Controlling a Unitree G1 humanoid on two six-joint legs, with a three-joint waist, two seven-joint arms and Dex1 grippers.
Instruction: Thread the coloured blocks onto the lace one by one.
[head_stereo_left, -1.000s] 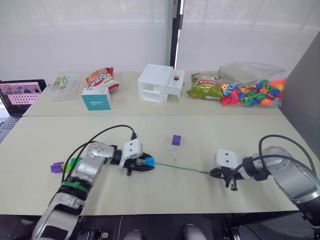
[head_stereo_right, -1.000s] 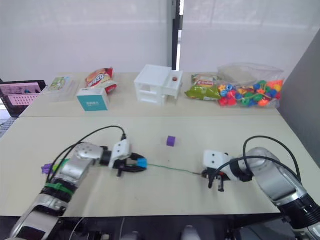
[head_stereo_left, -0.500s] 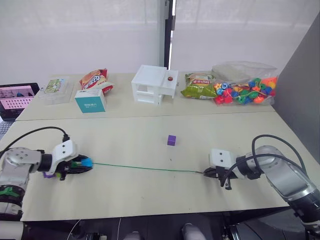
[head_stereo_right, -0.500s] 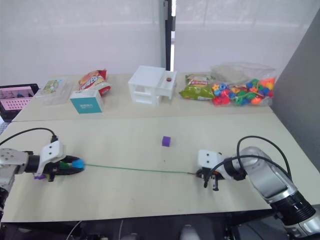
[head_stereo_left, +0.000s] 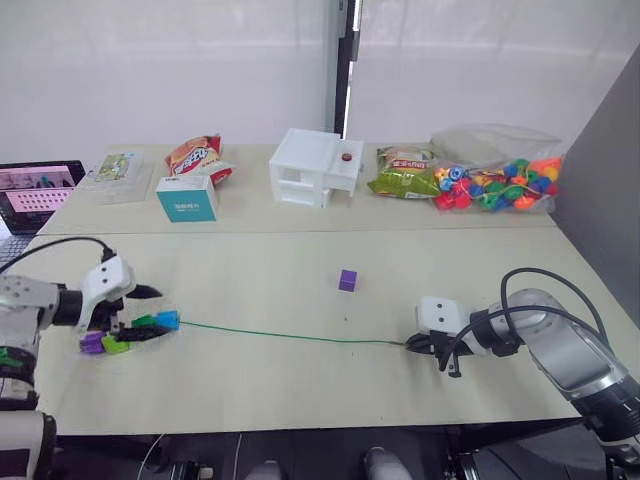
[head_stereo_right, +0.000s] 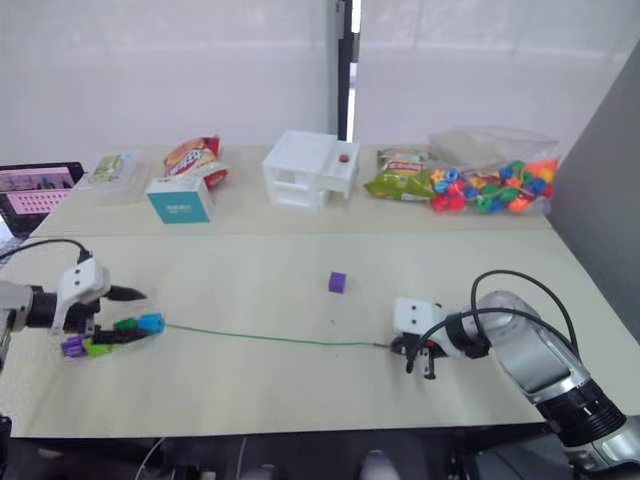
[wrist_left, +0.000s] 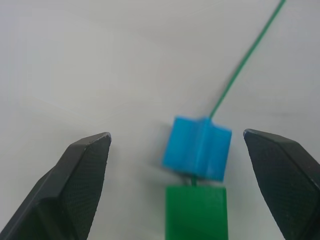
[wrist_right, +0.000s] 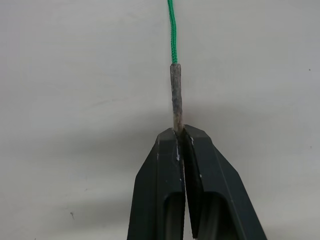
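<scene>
1. My right gripper (head_stereo_left: 432, 346) sits at about four o'clock on the near table (head_stereo_left: 300, 390), its two black fingers pressed together on the stiff greyish tip (wrist_right: 175, 92) of the lace (head_stereo_left: 290, 336); the tip looks rough and rod-like against the woven green cord.
2. My left gripper (wrist_left: 186, 150) is moving above the table at about nine o'clock with its fingers spread wide, gripping nothing; their inner faces are finely cross-hatched.
3. Between those fingers lies the blue block (wrist_left: 197, 148), a smooth plastic cube with a groove on its top face, with the lace running out of it. Just behind it, across a small gap, is the dark green block (wrist_left: 196, 211), flat-faced and matte.
4. Beyond them in the row sit the lime green block (head_stereo_left: 114, 345) and a purple block (head_stereo_left: 92, 343), so I judge four cubes are at the lace's far end, seemingly strung.
5. The lace stretches thin and nearly straight from nine o'clock across to four.
6. One purple cube (head_stereo_left: 348, 280) stands loose near the centre, well apart from the lace; I judge it is the last left to thread.
</scene>
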